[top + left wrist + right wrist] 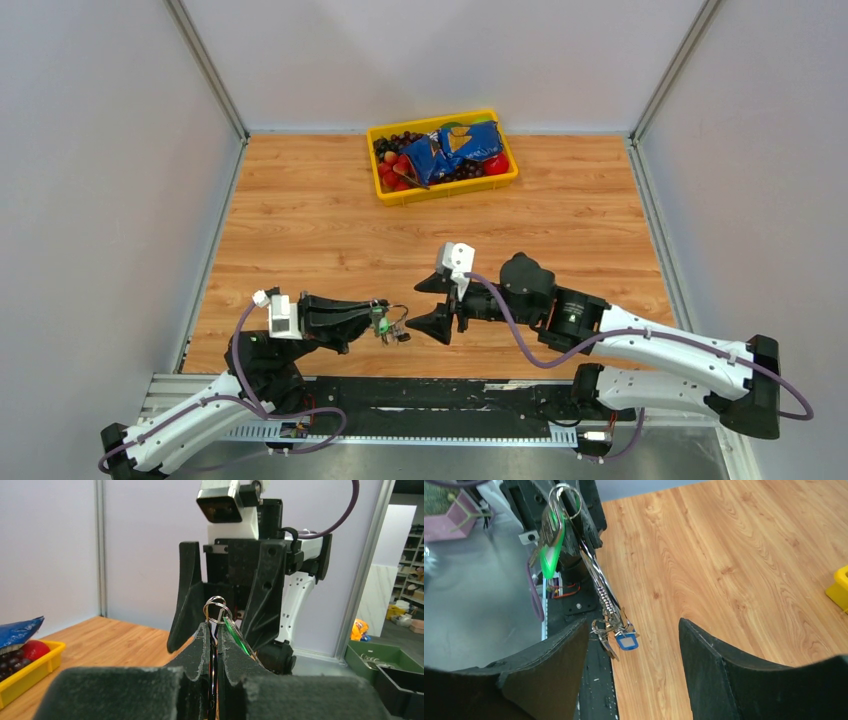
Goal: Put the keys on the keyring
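My left gripper hangs fairly high over the table's near edge, shut on the keyring, a thin silver wire ring seen edge-on. From the ring's lower end hangs a bunch of small keys with a blue tag. A small ring pokes out above the left fingertips. It carries a key with a green tag, which also shows in the left wrist view. My right gripper faces the left one from the right. Its fingers stand wide open on either side of the ring, holding nothing.
A yellow bin with a blue bag, dark grapes and red fruit stands at the back of the wooden table. The black and metal base rail runs along the near edge, under both grippers. Grey walls close in the left, right and back.
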